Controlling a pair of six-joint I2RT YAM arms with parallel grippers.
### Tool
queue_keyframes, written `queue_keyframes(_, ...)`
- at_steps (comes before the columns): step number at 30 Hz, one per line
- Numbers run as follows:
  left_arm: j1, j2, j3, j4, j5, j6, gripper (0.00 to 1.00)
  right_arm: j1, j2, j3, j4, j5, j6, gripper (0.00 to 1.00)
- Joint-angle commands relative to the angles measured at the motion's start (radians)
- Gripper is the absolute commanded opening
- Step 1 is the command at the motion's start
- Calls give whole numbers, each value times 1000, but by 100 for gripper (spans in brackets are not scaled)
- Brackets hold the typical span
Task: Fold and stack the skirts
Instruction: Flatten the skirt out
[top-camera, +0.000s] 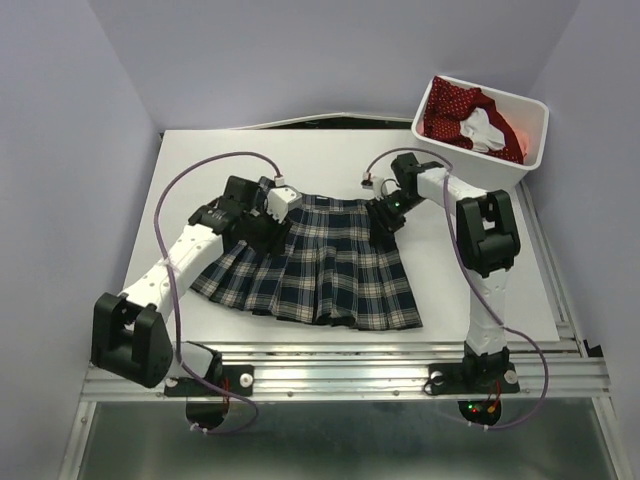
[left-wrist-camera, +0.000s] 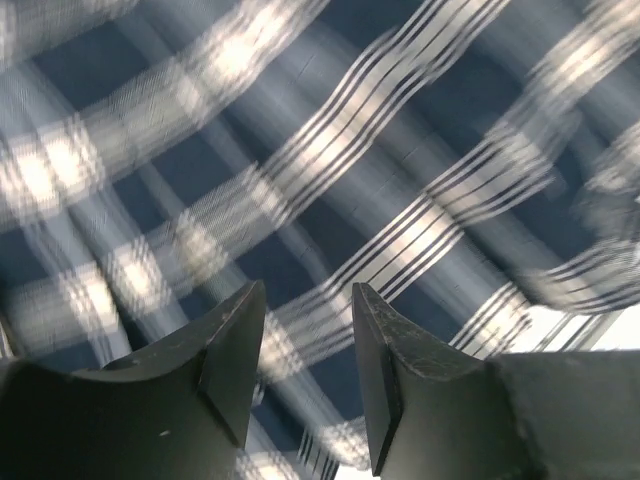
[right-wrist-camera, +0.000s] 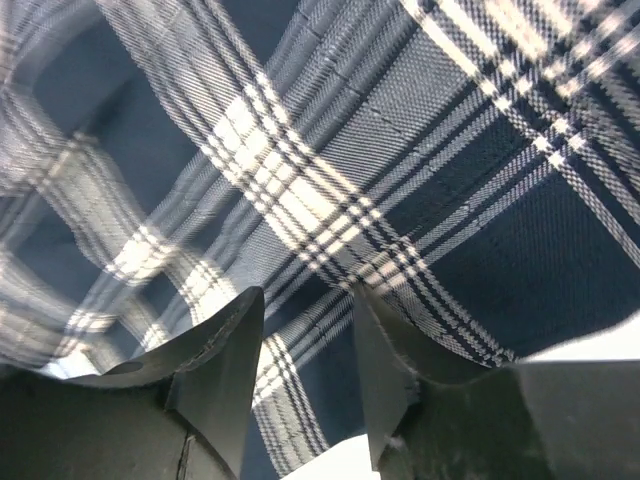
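Observation:
The plaid skirt (top-camera: 320, 270) lies spread flat on the white table (top-camera: 200, 160), waistband at the far side and hem toward the arms. My left gripper (top-camera: 262, 230) is raised over the waistband's left corner. My right gripper (top-camera: 385, 220) is down at its right corner. In the left wrist view the gripper (left-wrist-camera: 308, 300) is open over the plaid cloth (left-wrist-camera: 380, 150). In the right wrist view the gripper (right-wrist-camera: 308, 300) is also open over the cloth (right-wrist-camera: 400, 150), near its edge. The red dotted skirt (top-camera: 450, 108) lies bunched in the white bin.
The white bin (top-camera: 470, 172) stands at the back right corner, with a white cloth piece (top-camera: 482, 128) on the red skirt. The right arm's elbow (top-camera: 487, 235) rises near the bin. Purple cables loop over the table behind both arms. A metal rail runs along the front edge.

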Motion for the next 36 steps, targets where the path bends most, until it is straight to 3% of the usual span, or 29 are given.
queue_keyframes(1, 80, 88, -1, -109, -105, 16, 50, 26, 0, -19, -26, 158, -125, 46)
queue_keyframes(8, 130, 350, 11, -94, -201, 39, 47, 96, -107, -250, -23, 259, -194, 45)
queue_keyframes(12, 133, 622, 155, -54, -224, 23, 45, 167, -190, -395, -28, 247, -174, 45)
queue_keyframes(18, 79, 1020, 754, -158, -193, 14, 44, 221, -213, -473, -69, 5, -55, 46)
queue_keyframes(21, 12, 1204, 1207, -314, -160, 42, 44, 247, -198, -479, -14, -127, 38, 46)
queue_keyframes(23, -39, 1263, 1324, -368, -121, 63, 45, 273, -205, -469, 13, -233, 68, 46)
queue_keyframes(26, -85, 1192, 1248, -371, -95, 89, 45, 273, -270, -414, 1, -310, 91, 50)
queue_keyframes(28, -88, 1104, 1030, -272, -101, 74, 45, 244, -329, -342, -28, -301, 82, 50)
queue_keyframes(32, -65, 931, 801, -192, -164, 19, 47, 108, -354, -207, -40, -300, 84, 50)
queue_keyframes(36, -38, 748, 669, -115, -181, -18, 51, 48, -286, -104, 18, -146, 70, 47)
